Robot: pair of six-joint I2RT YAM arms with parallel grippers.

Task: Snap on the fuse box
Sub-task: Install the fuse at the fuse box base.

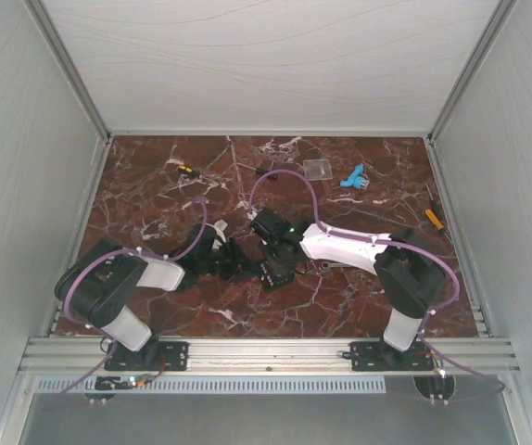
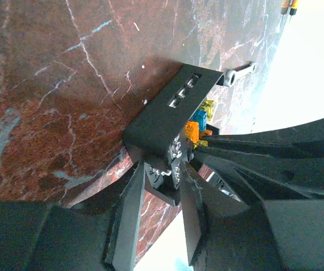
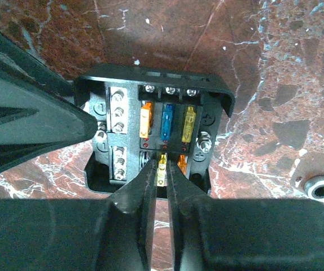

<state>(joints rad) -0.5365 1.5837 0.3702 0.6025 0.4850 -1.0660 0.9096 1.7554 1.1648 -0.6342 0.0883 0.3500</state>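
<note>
Black fuse box face-up | left gripper pinching its edge | right gripper pinching yellow fuse

Fuse box matt black plastic; table glossy red marble.

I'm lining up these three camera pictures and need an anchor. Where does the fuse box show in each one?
Top external: fuse box near the middle of the picture, small and dark.
Left wrist: fuse box just right of centre, seen edge-on and tilted.
Right wrist: fuse box at centre, face-on, with its coloured fuses showing.
Shared landmark: the small metal wrench lying beside it.
</note>
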